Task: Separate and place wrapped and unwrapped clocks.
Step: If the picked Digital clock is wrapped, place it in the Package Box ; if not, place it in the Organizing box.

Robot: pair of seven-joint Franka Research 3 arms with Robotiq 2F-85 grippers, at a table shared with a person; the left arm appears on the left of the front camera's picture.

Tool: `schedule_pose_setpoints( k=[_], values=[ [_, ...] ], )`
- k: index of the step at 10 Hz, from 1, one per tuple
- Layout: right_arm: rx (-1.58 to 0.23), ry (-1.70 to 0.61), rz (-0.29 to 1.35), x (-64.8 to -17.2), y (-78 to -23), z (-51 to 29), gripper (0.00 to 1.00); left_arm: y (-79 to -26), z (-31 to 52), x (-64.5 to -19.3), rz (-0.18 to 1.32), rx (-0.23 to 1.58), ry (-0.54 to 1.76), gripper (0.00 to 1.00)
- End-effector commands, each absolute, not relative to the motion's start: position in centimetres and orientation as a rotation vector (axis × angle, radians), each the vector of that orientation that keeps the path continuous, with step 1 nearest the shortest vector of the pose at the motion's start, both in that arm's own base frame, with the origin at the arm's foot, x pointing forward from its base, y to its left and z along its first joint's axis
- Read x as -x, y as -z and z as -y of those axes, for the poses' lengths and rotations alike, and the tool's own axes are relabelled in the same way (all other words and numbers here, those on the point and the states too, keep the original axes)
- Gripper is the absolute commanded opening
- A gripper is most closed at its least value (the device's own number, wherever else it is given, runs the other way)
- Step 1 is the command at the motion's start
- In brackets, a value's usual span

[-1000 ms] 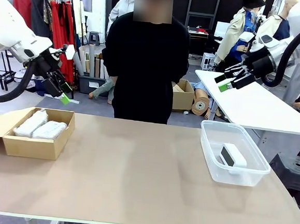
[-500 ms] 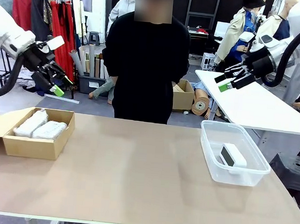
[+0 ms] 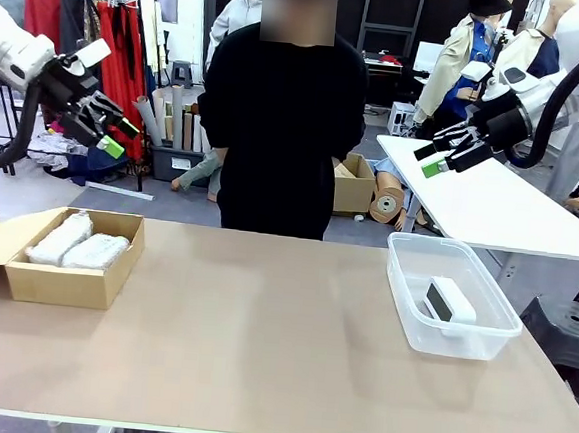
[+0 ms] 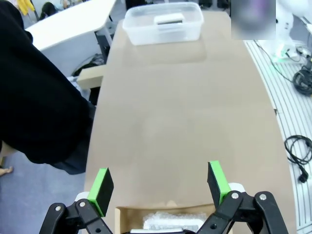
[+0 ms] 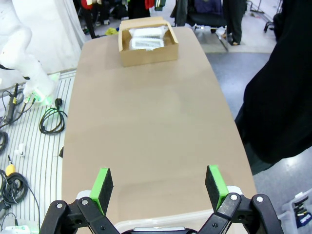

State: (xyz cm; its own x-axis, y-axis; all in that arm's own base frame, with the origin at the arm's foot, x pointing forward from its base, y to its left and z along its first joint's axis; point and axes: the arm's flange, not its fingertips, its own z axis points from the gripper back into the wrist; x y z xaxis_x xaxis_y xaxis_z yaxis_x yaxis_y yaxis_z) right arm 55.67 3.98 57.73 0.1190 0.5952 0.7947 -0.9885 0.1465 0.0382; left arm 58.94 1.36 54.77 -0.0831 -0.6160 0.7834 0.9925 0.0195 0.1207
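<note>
Two wrapped clocks (image 3: 75, 243) lie side by side in the cardboard box (image 3: 58, 284), table's left end. Bare clock (image 3: 448, 300) rests in the clear tub (image 3: 460, 340) at right. Left gripper (image 3: 110, 135) and right gripper (image 3: 443, 154) hang above, jaws spread, empty. Person (image 3: 280, 125) stands beyond.

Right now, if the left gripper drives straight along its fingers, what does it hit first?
Probably the bare brown tabletop. The open left gripper aims past the cardboard box toward mid-table, short of the clear plastic tub. Depth is uncertain.
</note>
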Motion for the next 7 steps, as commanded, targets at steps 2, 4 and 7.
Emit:
schedule_pose_setpoints(
  k=[2,4,7],
  values=[
    [-0.678,-1.298,0.732,-55.64,-57.9,-4.0,1.0,-55.0,-0.68,-59.45,0.835,0.621,1.476,1.0],
    [-0.678,-1.298,0.732,-55.64,-57.9,-4.0,1.0,-55.05,-0.67,-59.5,0.843,0.613,1.471,1.0],
    [-0.678,-1.298,0.732,-55.64,-57.9,-4.0,1.0,-55.04,-0.69,-59.3,0.823,0.611,1.485,1.0]
  ],
)
